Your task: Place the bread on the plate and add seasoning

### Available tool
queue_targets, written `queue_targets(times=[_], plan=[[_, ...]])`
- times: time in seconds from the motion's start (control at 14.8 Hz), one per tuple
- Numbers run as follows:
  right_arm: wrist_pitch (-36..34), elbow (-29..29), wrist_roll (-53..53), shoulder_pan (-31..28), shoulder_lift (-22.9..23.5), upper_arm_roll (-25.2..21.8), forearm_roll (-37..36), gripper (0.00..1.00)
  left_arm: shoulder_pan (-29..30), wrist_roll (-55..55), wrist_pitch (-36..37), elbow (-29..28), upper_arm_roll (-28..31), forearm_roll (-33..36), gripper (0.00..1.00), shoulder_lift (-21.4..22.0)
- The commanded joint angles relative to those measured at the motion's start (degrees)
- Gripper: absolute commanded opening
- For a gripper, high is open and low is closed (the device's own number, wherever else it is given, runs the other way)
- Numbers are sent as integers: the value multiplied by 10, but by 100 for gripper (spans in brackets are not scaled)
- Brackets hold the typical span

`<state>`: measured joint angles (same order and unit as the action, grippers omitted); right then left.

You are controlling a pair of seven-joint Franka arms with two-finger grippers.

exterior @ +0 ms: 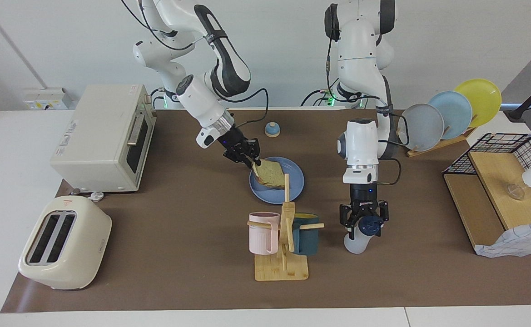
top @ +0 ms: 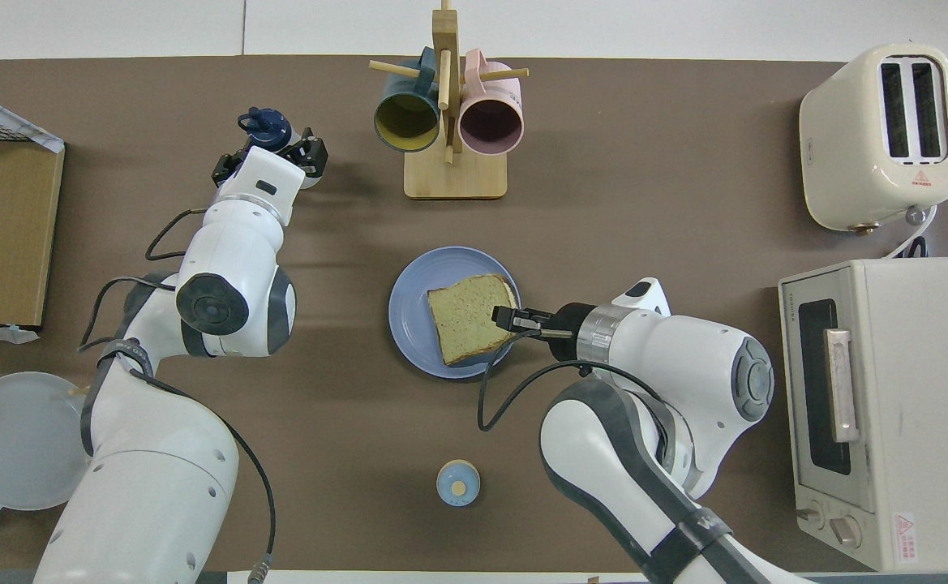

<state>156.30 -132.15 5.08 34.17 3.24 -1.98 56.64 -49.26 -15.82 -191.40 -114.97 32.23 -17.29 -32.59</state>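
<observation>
The bread (exterior: 270, 171) (top: 467, 318), a square slice with a brown crust, lies on the blue plate (exterior: 295, 185) (top: 409, 307) mid-table. My right gripper (exterior: 253, 160) (top: 509, 320) is low at the slice's edge toward the right arm's end, open, with its fingertips at the crust. The seasoning (exterior: 357, 243) (top: 267, 124), a translucent bottle with a navy cap, stands on the mat toward the left arm's end, farther from the robots than the plate. My left gripper (exterior: 366, 221) (top: 272, 152) slants down over it, open, with a finger on either side of the cap.
A mug tree (exterior: 286, 227) (top: 451, 122) with a pink and a teal mug stands just farther out than the plate. A small bell (exterior: 272, 130) (top: 457, 483) sits nearer the robots. Oven (exterior: 101, 136) and toaster (exterior: 65, 243) are at the right arm's end, plate rack (exterior: 451, 113) and wire shelf (exterior: 497, 181) at the left arm's.
</observation>
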Motion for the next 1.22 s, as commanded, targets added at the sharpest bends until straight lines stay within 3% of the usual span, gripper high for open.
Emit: queue_targets(times=[0.0, 0.34, 0.61, 0.95, 1.15], plan=[[7, -13, 14, -5, -15, 3, 17, 100, -11, -6, -11, 5, 10, -15, 84, -13], [16, 0, 19, -14, -9, 1, 16, 100, -11, -6, -10, 4, 10, -15, 69, -13], [13, 44, 20, -27, 9, 0, 4, 100, -11, -6, -10, 5, 10, -15, 47, -12], [-6, 87, 15, -36, 22, 0, -40, 100, -8, -4, -9, 9, 11, -14, 44, -10], [-40, 124, -34, -38, 29, 0, -42, 100, -2, 4, 33, 11, 15, -11, 44, 23]])
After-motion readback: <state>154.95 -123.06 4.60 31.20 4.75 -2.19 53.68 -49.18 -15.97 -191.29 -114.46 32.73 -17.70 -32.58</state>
